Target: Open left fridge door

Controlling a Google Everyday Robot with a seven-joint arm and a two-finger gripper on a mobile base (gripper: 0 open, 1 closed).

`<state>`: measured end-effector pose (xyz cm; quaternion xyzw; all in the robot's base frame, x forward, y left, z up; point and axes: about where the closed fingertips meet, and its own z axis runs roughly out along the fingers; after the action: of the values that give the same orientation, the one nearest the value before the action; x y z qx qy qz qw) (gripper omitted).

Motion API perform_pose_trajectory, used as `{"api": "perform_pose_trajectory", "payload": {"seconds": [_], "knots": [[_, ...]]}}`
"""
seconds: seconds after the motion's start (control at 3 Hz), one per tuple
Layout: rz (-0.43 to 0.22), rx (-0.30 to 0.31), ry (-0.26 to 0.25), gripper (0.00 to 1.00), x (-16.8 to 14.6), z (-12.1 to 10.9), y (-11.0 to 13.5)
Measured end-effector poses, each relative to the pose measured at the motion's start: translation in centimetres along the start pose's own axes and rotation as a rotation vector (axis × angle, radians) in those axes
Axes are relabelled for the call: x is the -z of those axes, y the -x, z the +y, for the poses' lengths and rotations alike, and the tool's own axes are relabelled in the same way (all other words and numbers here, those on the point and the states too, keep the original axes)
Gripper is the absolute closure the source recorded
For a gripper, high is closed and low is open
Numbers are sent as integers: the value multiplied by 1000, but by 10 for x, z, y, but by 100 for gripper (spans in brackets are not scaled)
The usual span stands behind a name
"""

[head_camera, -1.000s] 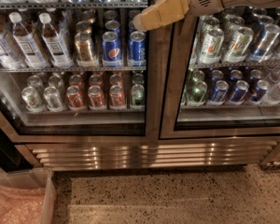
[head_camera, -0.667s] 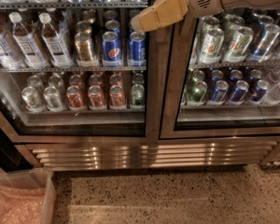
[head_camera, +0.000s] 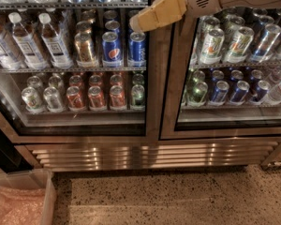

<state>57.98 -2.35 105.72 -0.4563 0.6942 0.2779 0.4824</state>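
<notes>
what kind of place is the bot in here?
Probably an office snack kitchen or shop: a commercial two-door drinks fridge, the left fridge door showing water bottles and Pepsi cans, speckled terrazzo floor. The gripper is up at that door's right frame edge.

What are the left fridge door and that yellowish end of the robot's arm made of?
The left fridge door: clear glass pane, drinks show through; frame looks like brushed stainless steel, streaky sheen. The gripper, before that door's upper right edge, seems matte tan plastic or rubber; no gloss.
</notes>
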Motion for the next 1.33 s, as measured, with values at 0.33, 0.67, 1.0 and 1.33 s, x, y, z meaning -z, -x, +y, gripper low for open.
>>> {"api": "perform_pose_trajectory", "payload": {"seconds": [0.33, 0.67, 1.0, 1.33], "knots": [[2, 20, 20, 19, -6, 1, 7], [2, 20, 20, 41, -6, 1, 7], [2, 20, 20, 65, -6, 1, 7], [2, 20, 20, 89, 1, -5, 4]]}}
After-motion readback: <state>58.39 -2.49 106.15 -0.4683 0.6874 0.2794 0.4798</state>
